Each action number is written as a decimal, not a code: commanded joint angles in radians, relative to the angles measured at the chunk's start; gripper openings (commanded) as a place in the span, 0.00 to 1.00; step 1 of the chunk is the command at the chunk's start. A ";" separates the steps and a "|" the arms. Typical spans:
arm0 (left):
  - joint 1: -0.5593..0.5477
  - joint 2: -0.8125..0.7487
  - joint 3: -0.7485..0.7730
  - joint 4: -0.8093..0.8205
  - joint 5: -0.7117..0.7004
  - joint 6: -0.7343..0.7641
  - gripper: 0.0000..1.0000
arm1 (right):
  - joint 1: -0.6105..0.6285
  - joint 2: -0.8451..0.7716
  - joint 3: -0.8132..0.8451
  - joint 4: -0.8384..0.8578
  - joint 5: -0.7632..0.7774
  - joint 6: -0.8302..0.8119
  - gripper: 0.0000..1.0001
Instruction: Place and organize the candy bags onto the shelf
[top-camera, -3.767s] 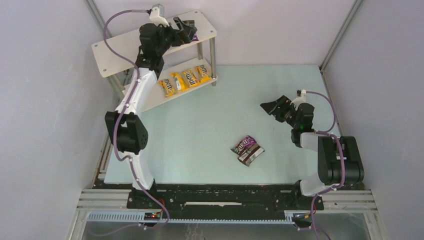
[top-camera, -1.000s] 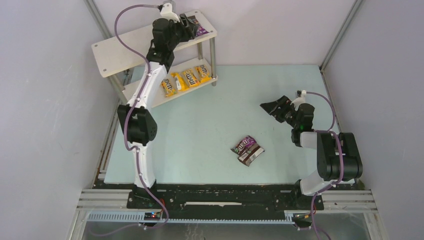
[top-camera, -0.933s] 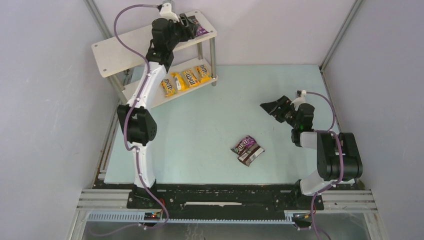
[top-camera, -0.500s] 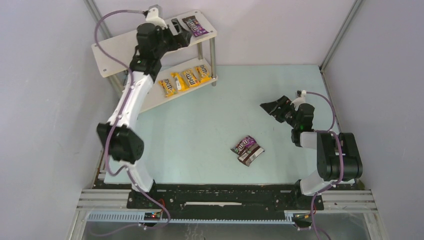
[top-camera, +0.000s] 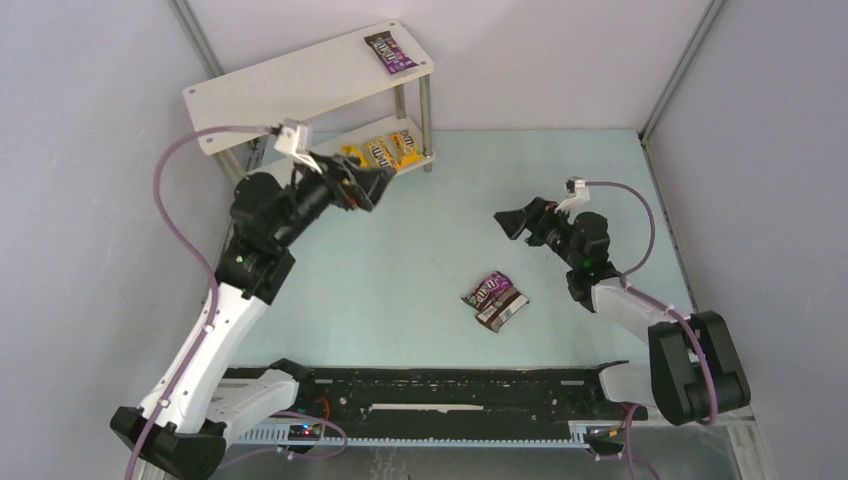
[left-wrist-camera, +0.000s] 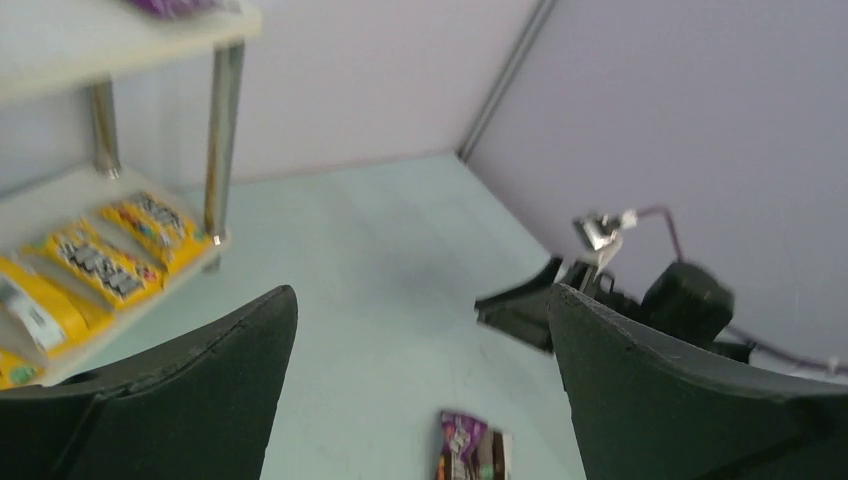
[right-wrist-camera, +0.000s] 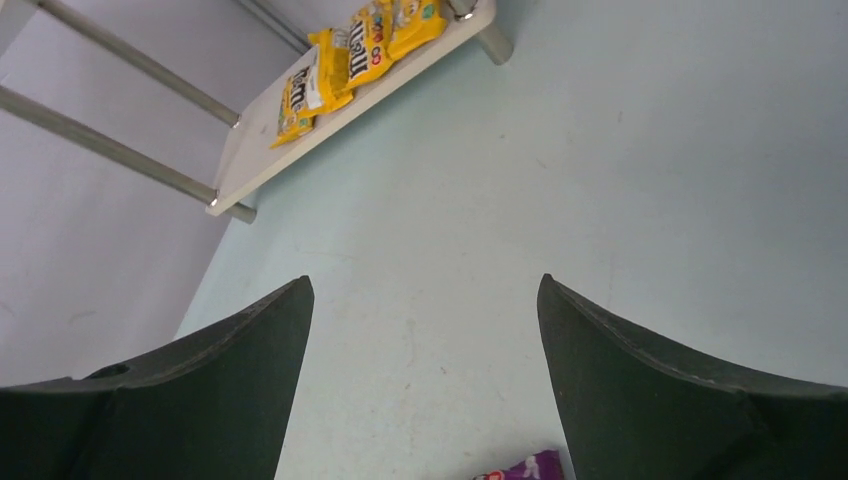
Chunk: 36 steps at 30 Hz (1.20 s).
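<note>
One purple candy bag lies flat at the right end of the shelf's top board. Several yellow bags sit in a row on the lower board, also seen from the left wrist and the right wrist. A purple bag partly overlaps a dark brown bag on the table's middle. My left gripper hangs open and empty in front of the shelf, looking across the table. My right gripper is open and empty, up and right of the pair.
The shelf stands on silver legs at the back left of the pale green table. Grey walls with metal corner posts close the cell on three sides. My right gripper shows in the left wrist view beyond the bags.
My left gripper left the purple bag on the top board, and drew back and down in front of the shelf. My right gripper shifted left and slightly forward.
</note>
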 joint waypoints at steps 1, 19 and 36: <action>-0.060 -0.068 -0.121 -0.023 0.012 0.083 1.00 | 0.085 -0.072 0.000 -0.110 0.160 -0.092 0.91; -0.259 -0.092 -0.103 -0.189 0.051 0.219 1.00 | 0.370 -0.280 -0.008 -0.699 0.496 0.174 0.93; -0.333 -0.034 -0.078 -0.244 0.013 0.255 1.00 | 0.224 -0.182 -0.008 -0.736 0.239 0.213 0.82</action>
